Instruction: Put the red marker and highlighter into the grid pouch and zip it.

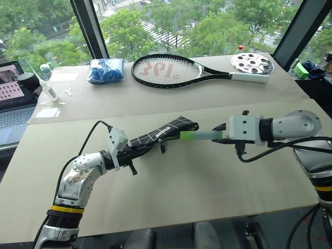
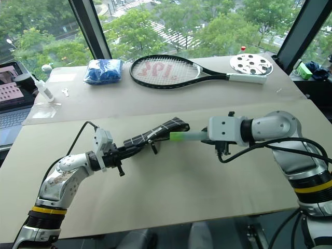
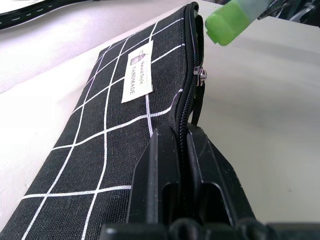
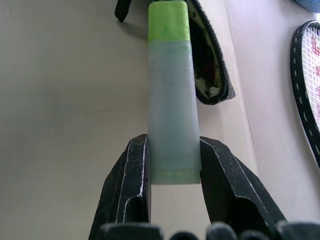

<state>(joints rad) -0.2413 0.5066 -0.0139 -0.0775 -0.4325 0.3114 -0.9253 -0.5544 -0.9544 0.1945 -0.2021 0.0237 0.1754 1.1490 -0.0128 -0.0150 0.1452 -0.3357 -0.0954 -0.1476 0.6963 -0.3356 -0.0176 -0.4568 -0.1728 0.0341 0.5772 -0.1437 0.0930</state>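
Nearest me, my left end effector (image 1: 136, 151) is clamped tight on one end of the flat black fabric grid pouch (image 1: 163, 133) with thin white lines and a small white label, holding it lifted above the middle of the beige bench (image 1: 181, 181). My right end effector (image 1: 220, 135) pinches the short, pale translucent highlighter (image 1: 199, 136), its fingers (image 4: 127, 185) partly spread around the barrel. The bright green cap sits right at the pouch's open mouth. A black tennis racket (image 1: 176, 70) lies near the bench's far edge.
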